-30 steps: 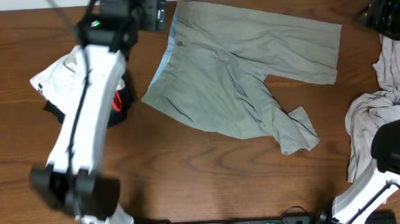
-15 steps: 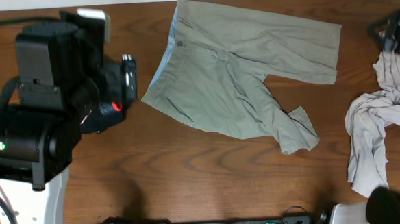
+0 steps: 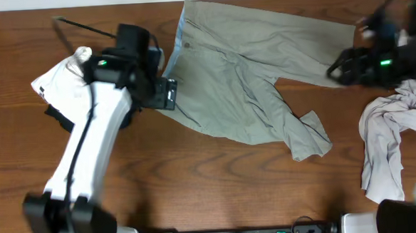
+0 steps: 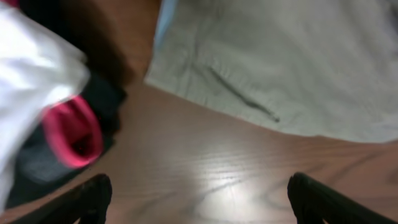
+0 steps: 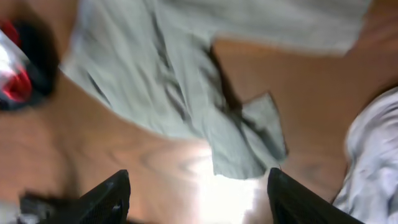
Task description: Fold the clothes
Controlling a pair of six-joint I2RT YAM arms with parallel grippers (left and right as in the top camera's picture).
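the left hand [image 4: 199, 205] is released, its two dark fingers [image 4: 93, 196] spread wide with only bare wood between them. in the wrist view it hangs over the bench [image 3: 218, 180] just beside the near edge of the grey-green shorts [image 4: 280, 56]. from overhead it sits at the shorts' left edge, close to the waistband corner. to its left in the wrist view lies a blurred black-and-red garment [image 4: 74, 130], with a white garment [image 4: 25, 81] lying over part of it; overhead, that white garment [image 3: 60, 78] is bunched near the bench's left edge, partly under the left arm. the right hand [image 5: 196, 205] is likewise released, fingers [image 5: 109, 199] well apart and holding nothing. overhead it is blurred, hanging at the right end of the shorts' upper leg. its wrist view looks down on part of the shorts [image 5: 186, 81], with a glare patch on the wood below them. the shorts [image 3: 248, 71] lie unfolded and wrinkled across the middle and upper part of the bench. the waistband is at the upper left, showing a strip of pale blue lining [image 3: 168, 61]. one leg reaches toward the right, and the other runs down to a crumpled hem. an off-white garment [image 3: 387, 135] lies heaped at the right edge, apart from the shorts.
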